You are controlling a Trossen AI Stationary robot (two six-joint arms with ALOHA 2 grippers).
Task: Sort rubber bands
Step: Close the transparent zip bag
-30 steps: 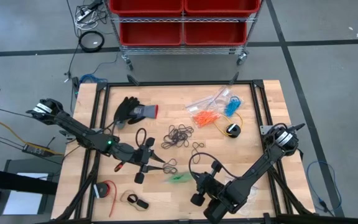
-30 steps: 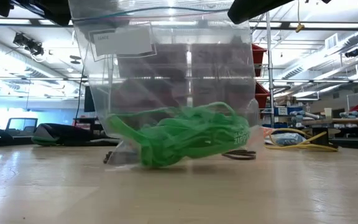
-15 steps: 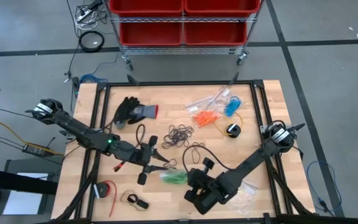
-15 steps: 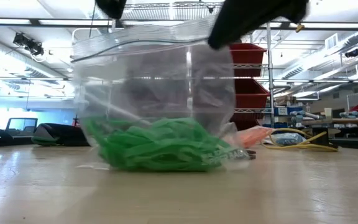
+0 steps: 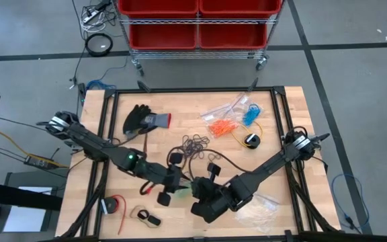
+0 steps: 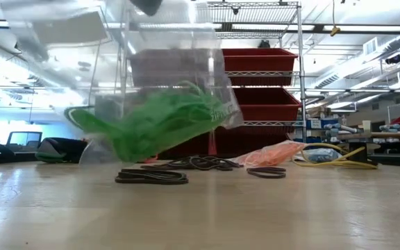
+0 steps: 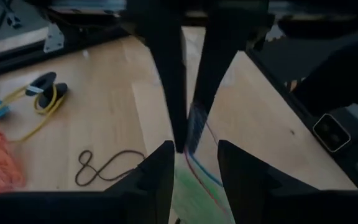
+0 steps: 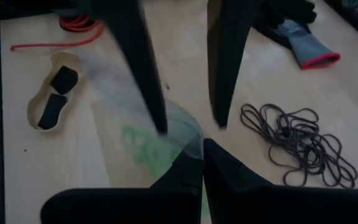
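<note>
Clear bag of green rubber bands pinched between closed right gripper jaws; left gripper jaws narrowly parted astride its edge.

Two dark arms, matte black links, slim and tubular. Left arm: a small green light glows on a link partway to the left hand; pale silver-white band at the far joint, away from the hand. Right arm: same pale band at its far joint; bulkier black housing just behind the right hand. Thin black cable loops off that housing. Fingers on each hand are long, flat, black blades tapering toward the tips. A squarish light-outlined marking shows on a black body part in the left wrist view.
</note>
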